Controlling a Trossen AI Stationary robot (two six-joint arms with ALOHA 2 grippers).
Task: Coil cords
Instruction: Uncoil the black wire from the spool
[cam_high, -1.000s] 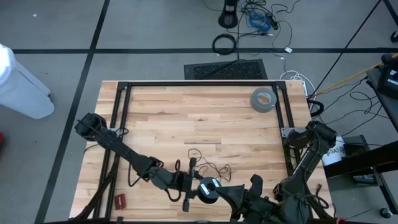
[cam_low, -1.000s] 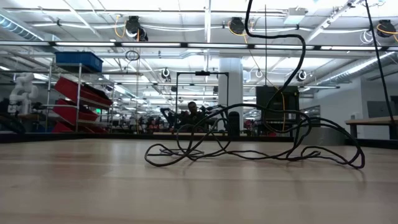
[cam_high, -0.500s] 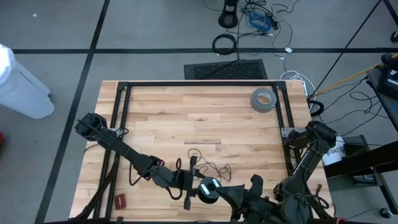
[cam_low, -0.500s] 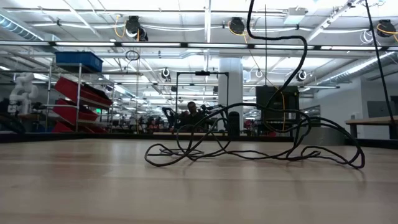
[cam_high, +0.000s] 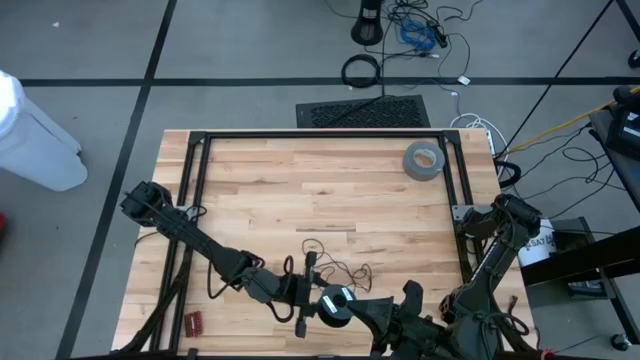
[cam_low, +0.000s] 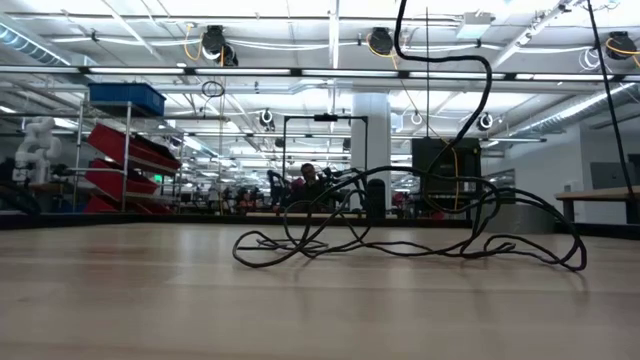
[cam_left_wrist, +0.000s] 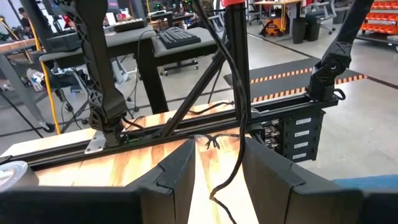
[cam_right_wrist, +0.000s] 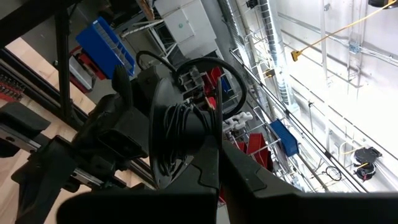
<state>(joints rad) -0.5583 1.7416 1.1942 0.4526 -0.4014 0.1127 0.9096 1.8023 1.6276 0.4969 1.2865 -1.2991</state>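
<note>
The cord is a thin black wire. Part of it lies in loose loops (cam_high: 345, 270) on the wooden table near its front edge, seen as a tangle (cam_low: 400, 240) in the low view. One strand (cam_low: 480, 90) climbs out of the top of that view. Several turns are gathered into a coil (cam_right_wrist: 180, 134) right in front of my right gripper (cam_right_wrist: 216, 163), which is shut and sits at the front middle (cam_high: 337, 300). My left gripper (cam_left_wrist: 219, 186) is beside it (cam_high: 315, 288), level and open. A strand of the cord (cam_left_wrist: 227, 174) hangs through its gap. My left gripper: a cord strand (cam_left_wrist: 231, 149) runs down between the two fingers, which stand apart on either side; I cannot tell whether it touches them. My right gripper is shut, level, at the gathered turns of the coil (cam_right_wrist: 198, 146); its own fingers hide the pinched place. The coil is held above the table.
A grey tape roll (cam_high: 423, 159) lies at the far right of the table. A small red item (cam_high: 192, 322) sits at the front left. A black frame rail (cam_high: 320, 135) runs round the table. A black cable ring (cam_high: 361, 70) lies on the floor beyond.
</note>
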